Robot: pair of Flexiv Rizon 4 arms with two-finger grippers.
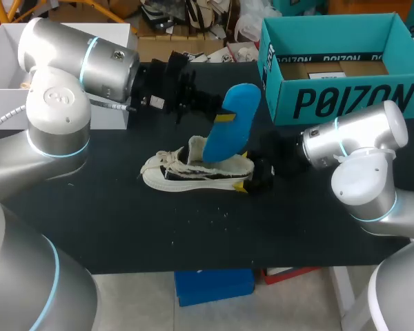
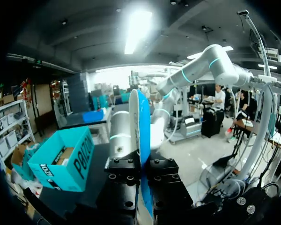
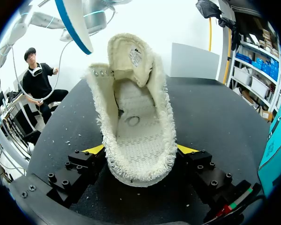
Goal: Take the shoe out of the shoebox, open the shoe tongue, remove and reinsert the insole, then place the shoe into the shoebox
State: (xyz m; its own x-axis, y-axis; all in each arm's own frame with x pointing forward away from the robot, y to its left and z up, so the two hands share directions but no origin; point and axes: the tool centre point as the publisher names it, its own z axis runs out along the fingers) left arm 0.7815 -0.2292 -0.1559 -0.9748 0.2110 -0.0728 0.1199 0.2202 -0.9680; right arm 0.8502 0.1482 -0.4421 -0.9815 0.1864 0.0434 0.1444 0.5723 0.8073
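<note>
Shoe [image 1: 186, 174] heel partly hides right claw [image 1: 252, 181]

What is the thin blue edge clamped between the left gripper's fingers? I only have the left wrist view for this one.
Observer: It is the blue insole. The head view shows its broad side, with the left gripper holding it above the table.
Operator: Where is the shoe?
Observer: The white shoe stands upright on the table under the insole. The right gripper grips its heel end from both sides.
Operator: Is the insole fully out?
Observer: Yes. In the right wrist view the shoe's inside is bare, the tongue is lifted, and the insole's end hangs apart from the shoe.
</note>
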